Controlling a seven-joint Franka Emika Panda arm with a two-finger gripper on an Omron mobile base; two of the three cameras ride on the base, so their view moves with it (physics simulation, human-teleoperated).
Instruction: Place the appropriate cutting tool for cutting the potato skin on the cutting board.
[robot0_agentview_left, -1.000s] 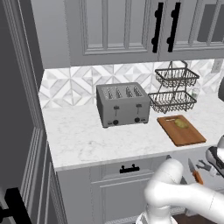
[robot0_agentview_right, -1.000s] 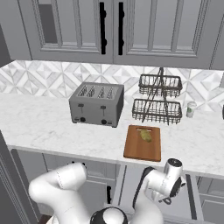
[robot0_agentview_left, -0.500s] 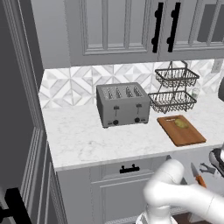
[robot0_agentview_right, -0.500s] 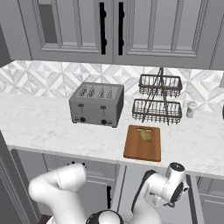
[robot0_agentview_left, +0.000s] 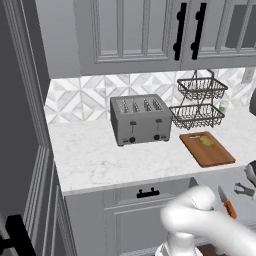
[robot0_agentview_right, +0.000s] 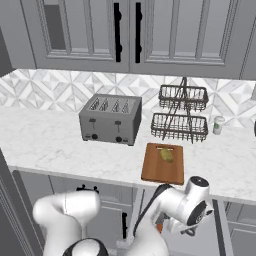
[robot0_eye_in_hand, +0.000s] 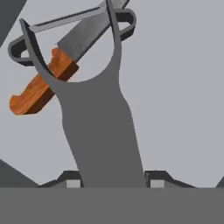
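Observation:
The cutting tool (robot0_eye_in_hand: 98, 118), a dark grey peeler, lies very close in the hand view, its handle filling the gap between my two fingertips (robot0_eye_in_hand: 72, 178). My gripper (robot0_eye_in_hand: 113, 179) is shut on that handle. Past the peeler's forked head lies the orange-handled knife (robot0_eye_in_hand: 43, 85). In the left base view the peeler (robot0_agentview_left: 245, 189) and the knife (robot0_agentview_left: 226, 202) sit low in an open drawer below the counter, with my hand (robot0_agentview_left: 251, 172) just above them. The potato (robot0_agentview_left: 207, 141) (robot0_agentview_right: 166, 155) rests on the reddish-brown cutting board (robot0_agentview_left: 210, 156) (robot0_agentview_right: 160, 172) on the counter.
A grey toaster (robot0_agentview_left: 141, 120) stands left of the board, and a two-tier wire basket rack (robot0_agentview_left: 197, 102) stands behind it. A small jar (robot0_agentview_right: 218, 125) sits by the backsplash. Wall cabinets hang overhead, and my own arm (robot0_agentview_right: 175, 205) crosses the drawer front.
My hand has risen slightly and shifted right over the drawer. The board, potato and toaster have not moved.

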